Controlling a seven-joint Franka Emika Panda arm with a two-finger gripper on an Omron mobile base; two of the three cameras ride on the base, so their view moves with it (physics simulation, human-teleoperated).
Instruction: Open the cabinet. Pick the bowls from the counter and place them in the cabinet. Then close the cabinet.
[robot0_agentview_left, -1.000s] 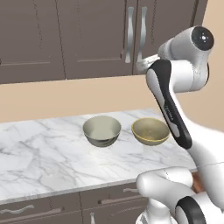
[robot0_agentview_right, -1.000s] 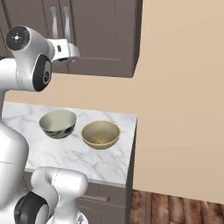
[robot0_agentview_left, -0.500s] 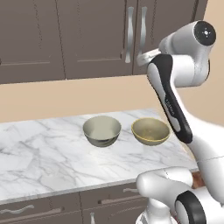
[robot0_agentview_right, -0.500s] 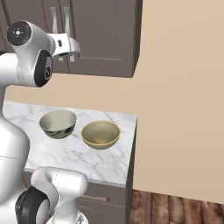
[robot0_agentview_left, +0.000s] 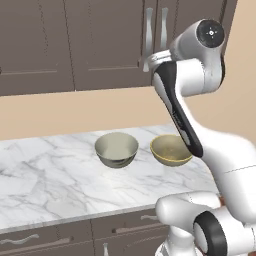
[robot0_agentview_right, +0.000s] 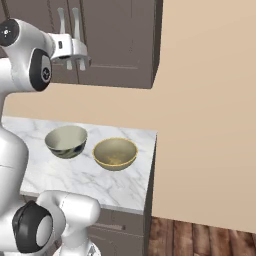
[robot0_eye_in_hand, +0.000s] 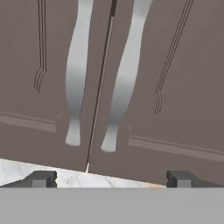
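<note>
Cabinet handle tops cut off.

The wide-open pincer faces the shut cabinet doors, nothing between it and both handles.

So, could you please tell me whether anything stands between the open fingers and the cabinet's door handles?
Nothing visible does. In the hand view the fingers are open and face the two silver handles of the closed cabinet directly. Both bowls sit on the counter well below.
</note>
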